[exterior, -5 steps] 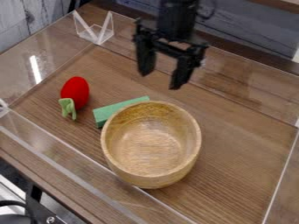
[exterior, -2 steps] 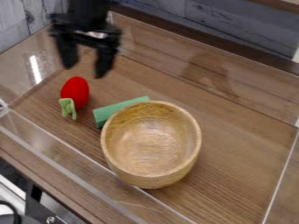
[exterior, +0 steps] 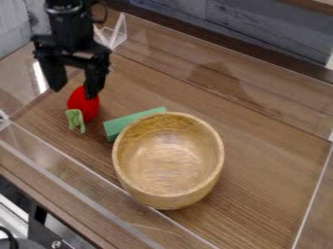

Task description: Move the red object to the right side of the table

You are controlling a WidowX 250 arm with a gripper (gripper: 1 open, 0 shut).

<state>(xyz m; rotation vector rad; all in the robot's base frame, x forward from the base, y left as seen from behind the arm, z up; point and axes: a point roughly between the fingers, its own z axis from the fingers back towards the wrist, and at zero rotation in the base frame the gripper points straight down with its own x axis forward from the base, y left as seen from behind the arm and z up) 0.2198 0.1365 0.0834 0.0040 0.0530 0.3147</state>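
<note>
The red object (exterior: 82,99) is a small rounded strawberry-like toy with a green leafy end, lying on the left part of the brown wood-grain table (exterior: 247,97). My gripper (exterior: 73,76) hangs just above it, pointing down, its two black fingers (exterior: 97,74) spread apart with nothing between them. The fingers cover the top of the toy. Whether they touch it I cannot tell.
A long green rectangular block (exterior: 134,121) lies right of the toy, against a large wooden bowl (exterior: 168,159) near the front. Low clear acrylic walls (exterior: 39,146) enclose the tabletop. A small clear stand (exterior: 115,31) sits at the back left.
My gripper has travelled from the back middle of the table to the left and forward, dropping to just over the red toy. Its fingers stayed apart. Nothing else moved.
</note>
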